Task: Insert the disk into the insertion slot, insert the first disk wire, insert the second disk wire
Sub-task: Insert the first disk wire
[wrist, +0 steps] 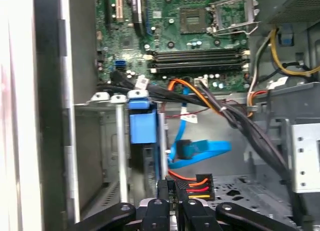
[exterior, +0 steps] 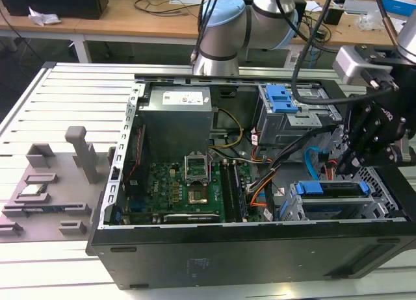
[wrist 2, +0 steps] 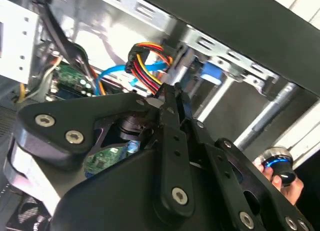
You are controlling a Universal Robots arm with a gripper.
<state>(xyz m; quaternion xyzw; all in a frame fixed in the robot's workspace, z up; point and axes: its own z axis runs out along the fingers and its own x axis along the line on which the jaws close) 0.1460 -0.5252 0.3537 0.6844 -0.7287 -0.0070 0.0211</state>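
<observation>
The disk [exterior: 330, 189], framed by its blue carrier, sits inside the insertion slot [exterior: 294, 208], a silver cage at the case's near corner on the exterior view's right. In the first wrist view the carrier's blue end [wrist: 142, 128] shows between the cage's rails [wrist: 95, 141]. My gripper [wrist: 172, 198] is shut on a black plug with red, orange and yellow wires [wrist: 196, 186], held just off the disk's end. The second wrist view shows the closed fingertips [wrist 2: 174, 98] with that wire bundle [wrist 2: 147, 61] rising from them. A blue flat wire [wrist: 200, 151] hangs loose beside the plug.
A taller grey cage with a blue latch [exterior: 283, 105] stands behind the arm. Black cable bundles [wrist: 235, 116] cross between the motherboard [exterior: 188, 183] and the cages. A hand holding a small device with a blue ring [wrist 2: 277, 163] is beyond the case wall.
</observation>
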